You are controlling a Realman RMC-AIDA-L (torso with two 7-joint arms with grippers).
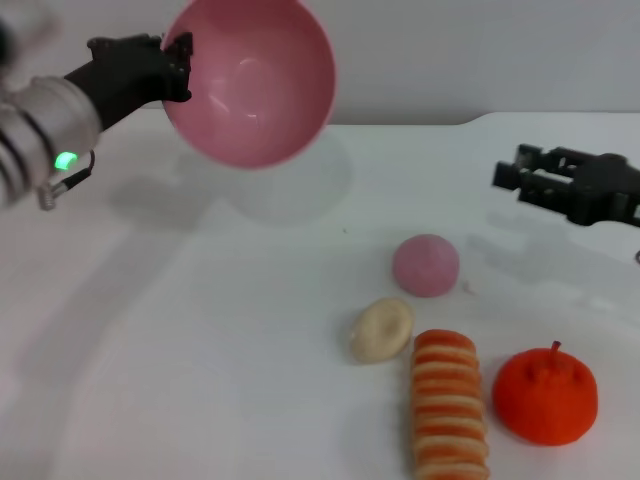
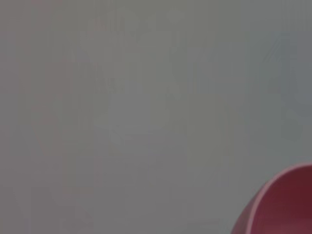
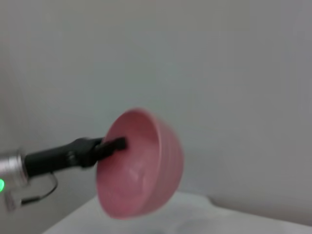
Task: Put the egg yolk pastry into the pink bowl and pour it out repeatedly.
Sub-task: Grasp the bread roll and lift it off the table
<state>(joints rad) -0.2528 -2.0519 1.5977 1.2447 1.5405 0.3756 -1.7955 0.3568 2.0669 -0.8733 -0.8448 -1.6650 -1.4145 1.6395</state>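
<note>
Aloft, left gripper [image 1: 178,62] grasping glossy pink bowl [image 1: 250,80] (tipped) | lumpy egg yolk pastry [image 1: 381,330] — tabletop | right gripper [image 1: 520,176] released

A plain grey wall [image 2: 146,107] filled almost all of the left wrist view, flat and featureless, with only faint uneven shading across it. At one corner of the picture a curved piece of the pink bowl [image 2: 285,204] came into sight: a paler pink rim arced over a darker pink side. Most of the bowl was cut off by the picture's edge. No tabletop edge or corner showed, so the bowl's place over the table could not be told. The arm's own fingers did not show.
</note>
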